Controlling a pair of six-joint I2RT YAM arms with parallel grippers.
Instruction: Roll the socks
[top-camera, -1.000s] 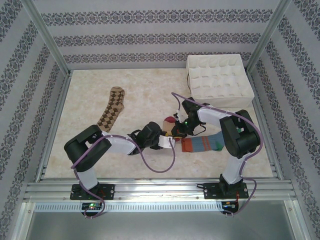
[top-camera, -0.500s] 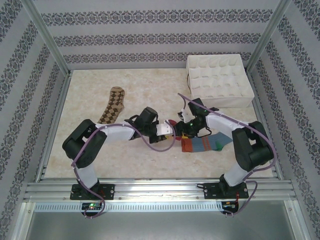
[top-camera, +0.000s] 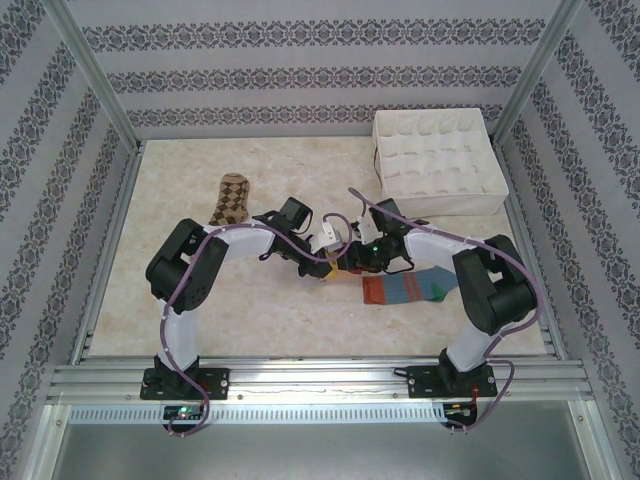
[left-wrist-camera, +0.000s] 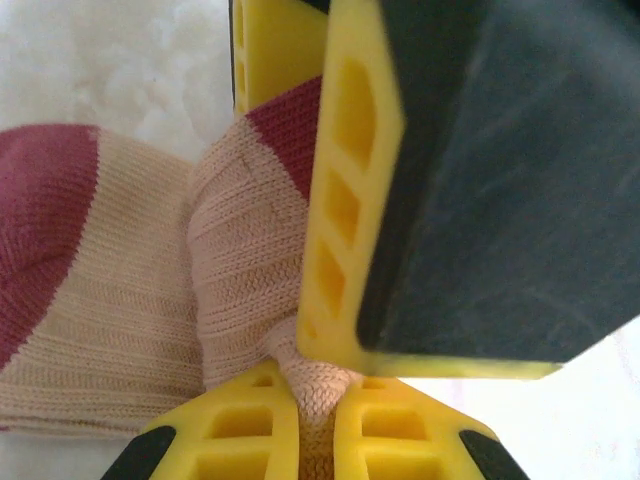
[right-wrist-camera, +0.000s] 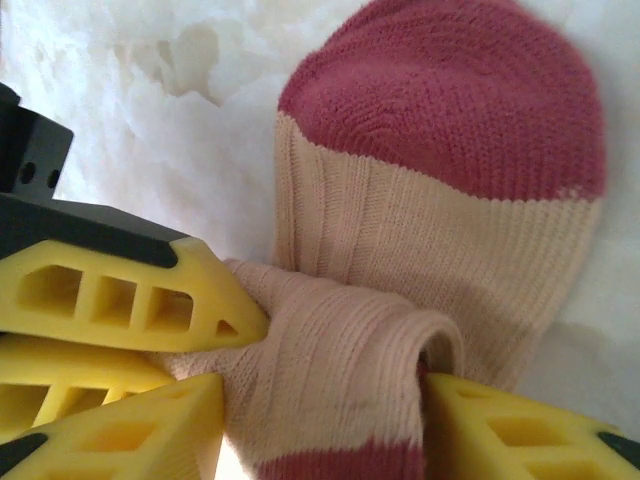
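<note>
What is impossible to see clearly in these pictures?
Top view: peach sock mostly covered by left gripper and right gripper; lower end of argyle sock behind left arm.
Left wrist view: right gripper's finger blocks the right half.
Right wrist view: unclear whether right gripper squeezes the fold or only flanks it.

The pale marbled table carries a brown argyle sock lying flat towards its back left, a striped sock flat right of centre, a peach sock bunched near the middle, and a white compartment box in the back right corner
</note>
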